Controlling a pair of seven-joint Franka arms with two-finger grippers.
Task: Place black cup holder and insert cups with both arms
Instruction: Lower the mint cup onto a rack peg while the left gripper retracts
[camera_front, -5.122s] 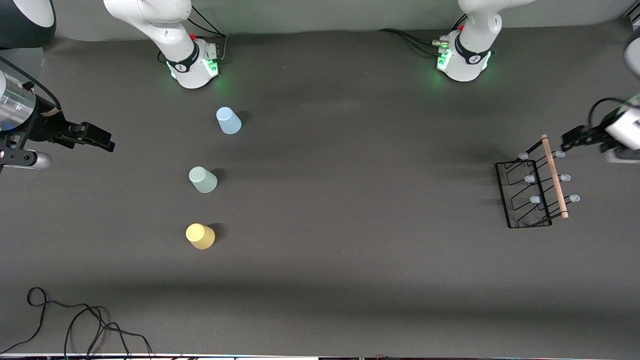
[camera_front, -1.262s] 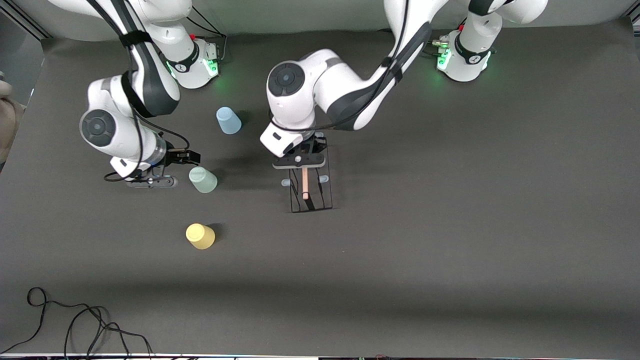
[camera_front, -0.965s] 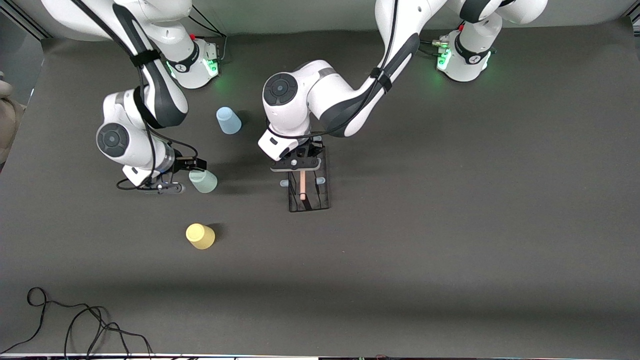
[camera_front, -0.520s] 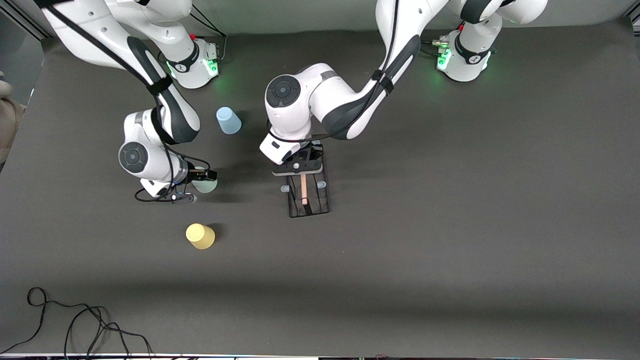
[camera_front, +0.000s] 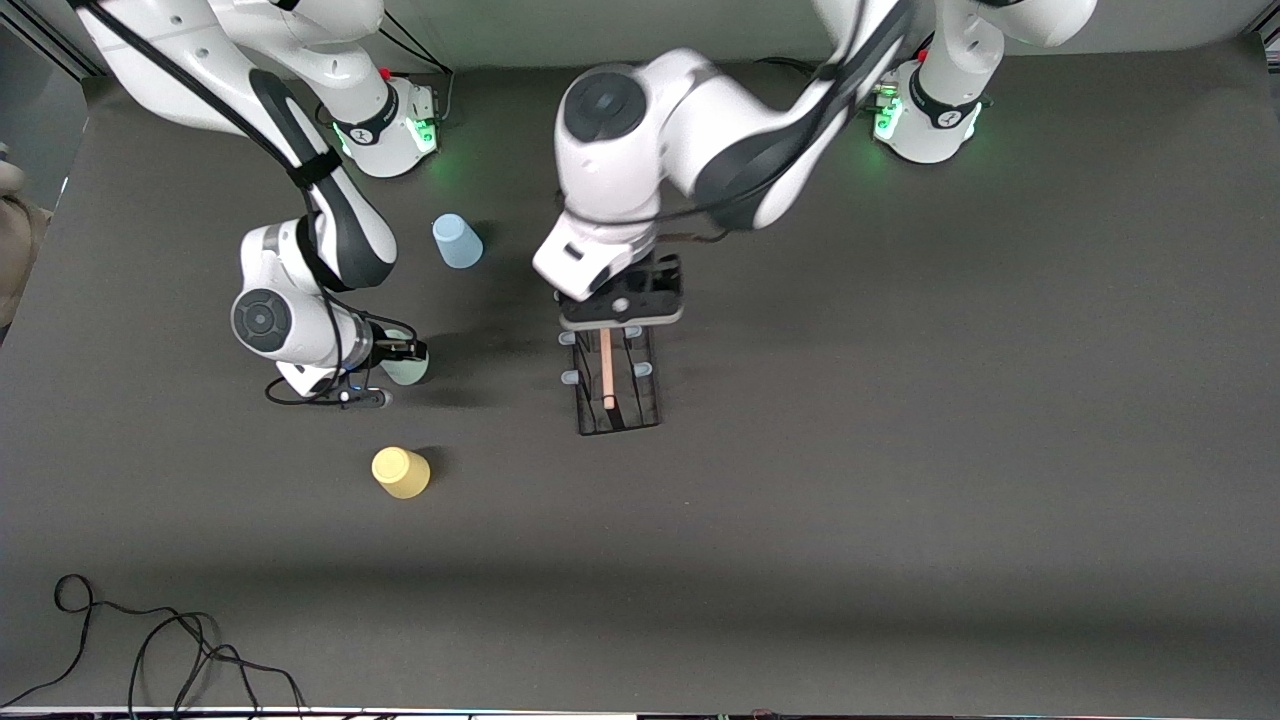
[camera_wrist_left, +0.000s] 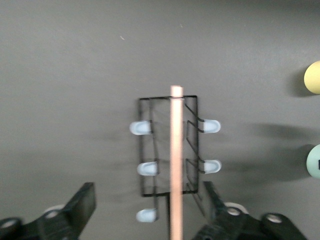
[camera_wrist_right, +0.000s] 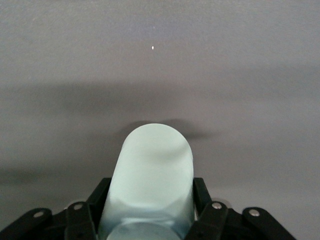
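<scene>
The black cup holder (camera_front: 618, 398) stands upright on the table at mid-table, its wooden dowel handle (camera_front: 606, 368) on top. My left gripper (camera_front: 621, 306) is open above its end nearest the robots' bases. In the left wrist view the fingers (camera_wrist_left: 82, 207) stand wide on either side of the dowel (camera_wrist_left: 176, 150), clear of it. My right gripper (camera_front: 402, 359) is shut on the pale green cup (camera_front: 410, 368), low by the table. The cup (camera_wrist_right: 155, 170) sits between the jaws. The light blue cup (camera_front: 457, 241) and the yellow cup (camera_front: 401, 472) stand upside down on the table.
A black cable (camera_front: 150, 640) lies coiled near the table's front edge at the right arm's end. The yellow cup (camera_wrist_left: 314, 77) and the green cup (camera_wrist_left: 315, 161) show at the edge of the left wrist view.
The left arm carried the holder to mid-table, set it down, let go of the dowel and rose. The right gripper reached the pale green cup and closed on it.
</scene>
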